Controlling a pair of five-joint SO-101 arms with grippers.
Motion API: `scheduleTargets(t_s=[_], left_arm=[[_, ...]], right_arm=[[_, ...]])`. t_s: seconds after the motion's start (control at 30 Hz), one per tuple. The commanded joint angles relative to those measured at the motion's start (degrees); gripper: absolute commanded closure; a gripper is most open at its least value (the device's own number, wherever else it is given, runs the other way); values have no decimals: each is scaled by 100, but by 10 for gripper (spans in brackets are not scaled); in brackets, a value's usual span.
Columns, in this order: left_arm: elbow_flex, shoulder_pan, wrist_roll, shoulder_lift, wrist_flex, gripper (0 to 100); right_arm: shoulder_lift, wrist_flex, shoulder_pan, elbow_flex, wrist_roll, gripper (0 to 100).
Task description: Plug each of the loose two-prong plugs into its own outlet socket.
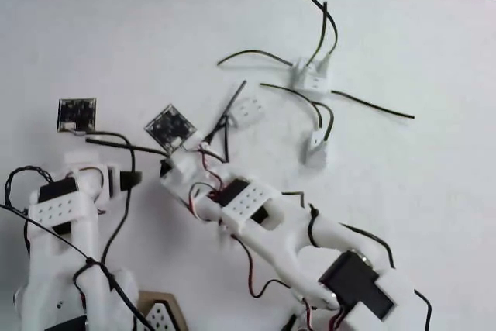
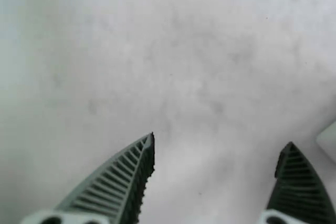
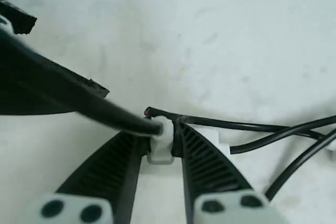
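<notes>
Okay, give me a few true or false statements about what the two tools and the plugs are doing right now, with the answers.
1. The right tool is shut on a small white plug. True.
2. The left tool is holding a plug. False: it is open over the bare white table.
3. The held plug has black wires running from it. True.
4. The other white connectors sit in one stack. False: in the high view they lie apart on the table, for instance one here and another here.
</notes>
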Motion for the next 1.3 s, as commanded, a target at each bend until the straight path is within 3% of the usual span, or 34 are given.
scheduleTargets(t_s=[0.0, 0.37, 1.03, 1.27], left_arm=[[-9, -48, 44, -171, -105, 642], [-9, -48, 44, -163, -105, 642], [-9, -48, 26, -154, -105, 642], [-9, -48, 26, -154, -105, 642]], right_arm=[[-391, 479, -75, -53, -176, 981], [101, 13, -92, -53, -202, 981], [171, 101, -321, 334, -149, 981], [171, 462, -127, 308, 571, 981]])
